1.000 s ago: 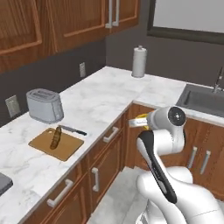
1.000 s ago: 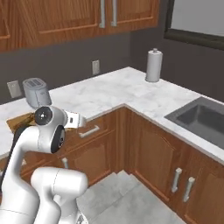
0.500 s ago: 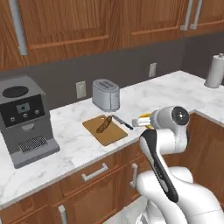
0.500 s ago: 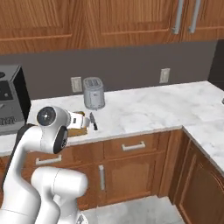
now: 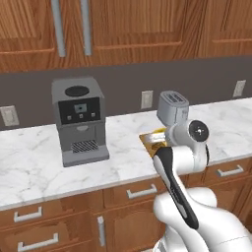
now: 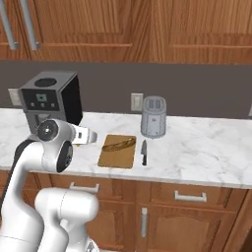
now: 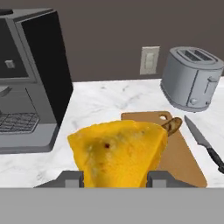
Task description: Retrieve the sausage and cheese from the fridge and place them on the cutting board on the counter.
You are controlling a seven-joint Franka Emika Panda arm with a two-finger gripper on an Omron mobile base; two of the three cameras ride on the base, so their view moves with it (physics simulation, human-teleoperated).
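Observation:
The cheese (image 7: 118, 151), a bright yellow wedge, sits between my gripper's (image 7: 114, 179) fingertips, and the gripper is shut on it. In the right base view the gripper (image 6: 91, 137) hovers at the counter's (image 6: 206, 142) front edge, just left of the cutting board (image 6: 117, 152). The board (image 7: 183, 159) lies beyond and right of the cheese in the hand view. A long golden-brown curved sausage (image 6: 118, 144) rests on the board. From the left base view the gripper (image 5: 156, 138) covers most of the board. The fridge is out of view.
A grey coffee machine (image 6: 49, 98) stands left of the board, and a steel toaster (image 6: 153, 115) is behind it on the right. A black-handled knife (image 6: 143, 152) lies along the board's right edge. Wooden wall cabinets (image 6: 147, 29) hang above.
The base has driven and turned along the counter, so both base views shifted from the sink corner to the coffee machine stretch. The cheese stays in the gripper.

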